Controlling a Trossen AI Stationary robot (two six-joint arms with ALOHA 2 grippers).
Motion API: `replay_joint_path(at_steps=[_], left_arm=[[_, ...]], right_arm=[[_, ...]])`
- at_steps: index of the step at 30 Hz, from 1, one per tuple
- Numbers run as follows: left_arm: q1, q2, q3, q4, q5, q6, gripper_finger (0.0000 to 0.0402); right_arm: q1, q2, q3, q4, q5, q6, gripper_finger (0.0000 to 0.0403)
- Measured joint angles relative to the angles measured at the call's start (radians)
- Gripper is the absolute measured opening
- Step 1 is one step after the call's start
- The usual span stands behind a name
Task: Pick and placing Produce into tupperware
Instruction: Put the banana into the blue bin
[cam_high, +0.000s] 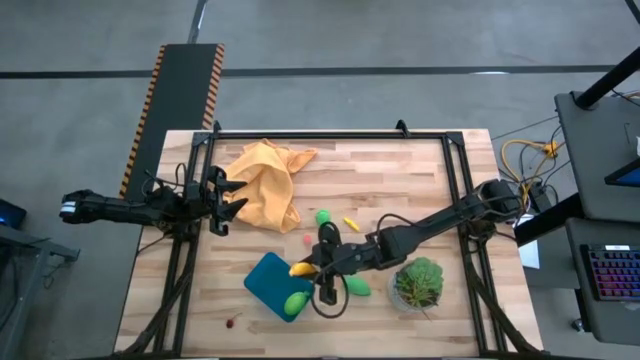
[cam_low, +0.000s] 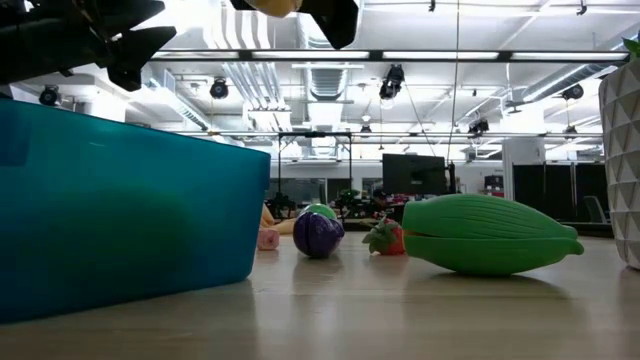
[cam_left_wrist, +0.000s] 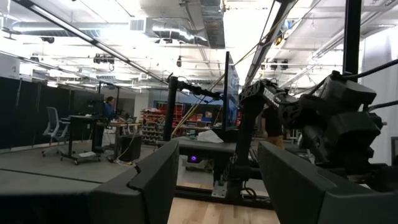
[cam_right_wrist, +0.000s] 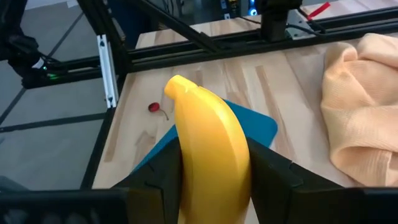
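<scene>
**Banana poised above the tupperware**

The right gripper (cam_right_wrist: 214, 171) pinches the yellow banana (cam_right_wrist: 208, 146) over the teal tupperware (cam_high: 268, 280), beside a green piece (cam_high: 296, 303) inside. It should lower before releasing. The left gripper (cam_high: 222, 200), spread, waits beside the orange cloth (cam_high: 268, 180).

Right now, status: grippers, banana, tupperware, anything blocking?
Right gripper shut on banana, above tupperware. Left gripper open, parked at table's left edge. One green piece in the tupperware. Nothing blocking.
</scene>
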Motion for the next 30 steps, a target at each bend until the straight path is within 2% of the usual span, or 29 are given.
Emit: replay_joint_path(at_steps=[24, 30], left_arm=[[0.0, 0.0, 0.0, 0.0, 0.0, 0.0, 0.0206], [0.0, 0.0, 0.0, 0.001, -0.001, 0.001, 0.0206]], right_arm=[[0.004, 0.0, 0.0, 0.014, 0.001, 0.007, 0.0136], [0.006, 0.029, -0.001, 0.131, -0.012, 0.007, 0.0137]])
